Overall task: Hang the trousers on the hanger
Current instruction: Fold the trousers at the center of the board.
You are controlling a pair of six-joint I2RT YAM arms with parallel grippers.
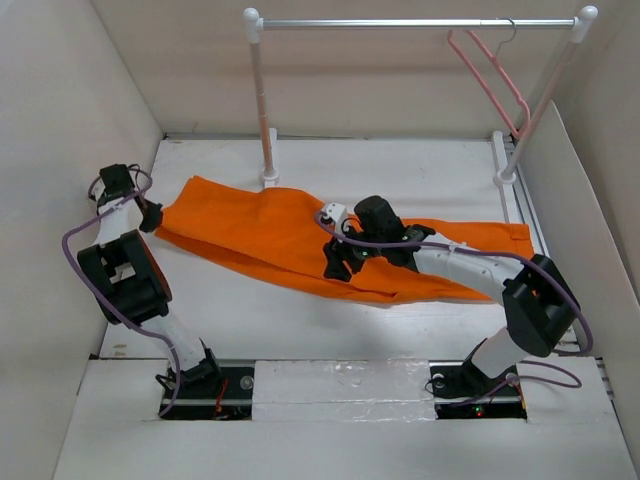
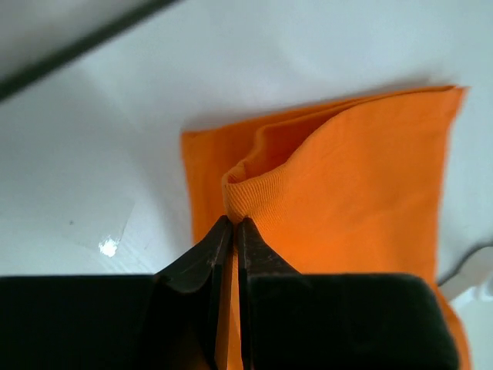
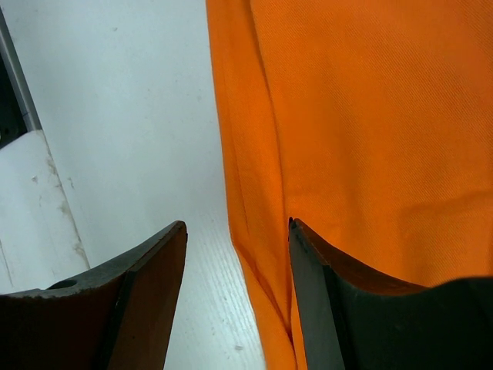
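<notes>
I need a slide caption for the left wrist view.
Left end effector shut on a folded edge of the orange trousers.

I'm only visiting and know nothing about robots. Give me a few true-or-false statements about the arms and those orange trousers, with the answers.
1. The left gripper is pinched shut on a fold at the edge of the trousers. True.
2. The hanger lies flat on the table. False: it hangs from the rail at the back right.
3. The right gripper is open, its fingers on either side of an edge of the trousers. True.
4. The trousers are draped over the hanger. False: they lie spread out on the table.
</notes>
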